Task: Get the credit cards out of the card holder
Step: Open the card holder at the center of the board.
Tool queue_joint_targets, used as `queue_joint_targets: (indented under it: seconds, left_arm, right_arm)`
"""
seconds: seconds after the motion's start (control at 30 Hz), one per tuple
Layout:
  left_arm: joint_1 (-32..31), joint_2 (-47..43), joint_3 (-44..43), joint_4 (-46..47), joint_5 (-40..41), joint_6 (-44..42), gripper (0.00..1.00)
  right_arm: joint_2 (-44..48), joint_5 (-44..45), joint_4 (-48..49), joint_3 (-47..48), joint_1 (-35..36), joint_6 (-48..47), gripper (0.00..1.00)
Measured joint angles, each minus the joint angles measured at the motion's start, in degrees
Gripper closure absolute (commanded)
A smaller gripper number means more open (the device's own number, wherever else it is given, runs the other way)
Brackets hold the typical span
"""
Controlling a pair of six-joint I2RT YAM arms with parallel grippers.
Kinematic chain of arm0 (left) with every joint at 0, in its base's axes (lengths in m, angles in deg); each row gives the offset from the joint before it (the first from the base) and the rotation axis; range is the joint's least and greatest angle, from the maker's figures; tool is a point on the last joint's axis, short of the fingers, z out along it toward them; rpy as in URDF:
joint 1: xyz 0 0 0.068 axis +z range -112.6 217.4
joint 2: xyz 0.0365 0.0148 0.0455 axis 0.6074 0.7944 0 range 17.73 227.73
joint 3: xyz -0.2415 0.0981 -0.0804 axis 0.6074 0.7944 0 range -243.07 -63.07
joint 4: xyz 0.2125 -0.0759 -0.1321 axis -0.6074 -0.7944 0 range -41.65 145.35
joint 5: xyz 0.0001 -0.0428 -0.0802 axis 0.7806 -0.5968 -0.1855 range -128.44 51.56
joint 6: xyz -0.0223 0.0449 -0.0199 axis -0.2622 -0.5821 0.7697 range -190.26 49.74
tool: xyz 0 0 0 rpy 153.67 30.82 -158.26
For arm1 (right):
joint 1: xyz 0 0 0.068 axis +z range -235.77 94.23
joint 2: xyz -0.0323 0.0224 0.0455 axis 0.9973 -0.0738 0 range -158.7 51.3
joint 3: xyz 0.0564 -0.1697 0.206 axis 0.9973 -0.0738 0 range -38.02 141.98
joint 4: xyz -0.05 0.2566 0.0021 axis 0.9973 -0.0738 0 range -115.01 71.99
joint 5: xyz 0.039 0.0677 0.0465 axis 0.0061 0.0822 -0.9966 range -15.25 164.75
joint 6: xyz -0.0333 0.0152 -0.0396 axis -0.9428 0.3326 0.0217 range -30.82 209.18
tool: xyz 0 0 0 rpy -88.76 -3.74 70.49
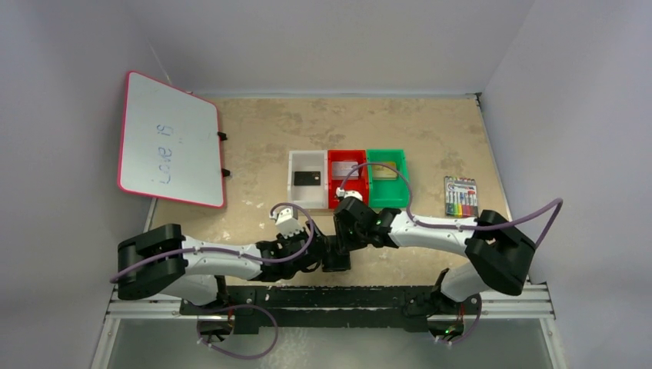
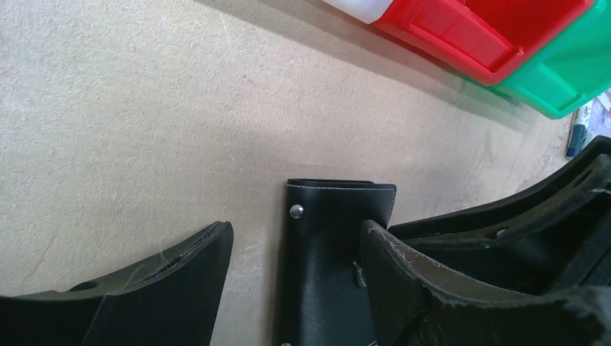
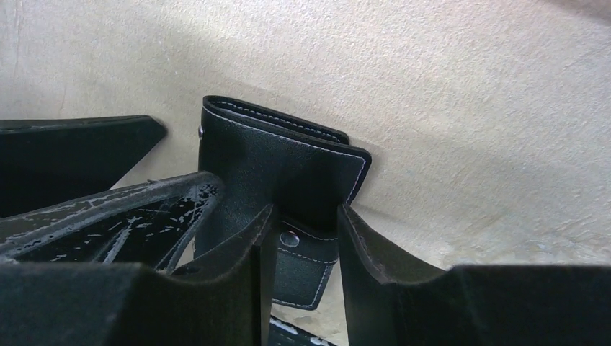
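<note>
The card holder (image 3: 281, 162) is a black wallet, folded shut, lying on the table near the front edge; it also shows in the left wrist view (image 2: 328, 267) and, mostly hidden by the grippers, in the top view (image 1: 337, 260). My left gripper (image 2: 295, 238) is open, with one finger off the card holder's left edge and the other over the card holder. My right gripper (image 3: 306, 220) is open, with its fingers on either side of the short strap tab (image 3: 302, 270). A black card (image 1: 306, 178) lies in the white bin (image 1: 296, 196), a silver-grey card (image 1: 347, 165) in the red bin (image 1: 334, 196) and a gold-tan card (image 1: 387, 167) in the green bin (image 1: 384, 197).
The three bins stand in a row just beyond the grippers; the red bin (image 2: 461, 36) and green bin (image 2: 569, 79) show at the top right of the left wrist view. A clear pack of coloured markers (image 1: 461, 196) lies at the right. A pink-edged whiteboard (image 1: 171, 142) leans at the back left.
</note>
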Motion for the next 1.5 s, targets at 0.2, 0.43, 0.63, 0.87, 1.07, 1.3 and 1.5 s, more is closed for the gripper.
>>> queue_joint_targets:
  seconds: [0.2,0.43,0.63,0.87,1.07,1.3,1.5]
  left_arm:
    - [0.3,1.1,0.5,2.9,-0.5,0.0,0.41]
    - [0.4,3.5,0.5,6.6,-1.1,0.4,0.43]
    - [0.4,3.6,0.9,7.5,-1.0,2.6,0.44]
    - [0.4,3.6,1.0,7.5,-1.1,2.7,0.47]
    - [0.4,3.5,1.4,7.5,-1.1,2.6,0.53]
    - [0.3,3.1,1.6,7.3,-2.3,1.6,0.52]
    - [-0.6,1.7,1.6,6.5,-6.1,-1.8,0.51]
  right_arm:
    - [-1.4,2.2,-0.5,1.0,1.9,1.2,0.56]
    - [-1.4,4.4,-4.1,2.6,2.7,1.8,0.5]
    - [3.7,4.0,-5.8,2.6,2.8,3.0,0.55]
    - [4.7,1.3,-4.7,2.6,3.0,5.1,0.57]
    - [0.0,1.6,-4.5,2.6,3.9,7.5,0.62]
    - [-2.5,3.5,-6.6,4.6,5.1,8.3,0.62]
    - [-4.2,6.5,-9.0,6.2,6.6,8.8,0.81]
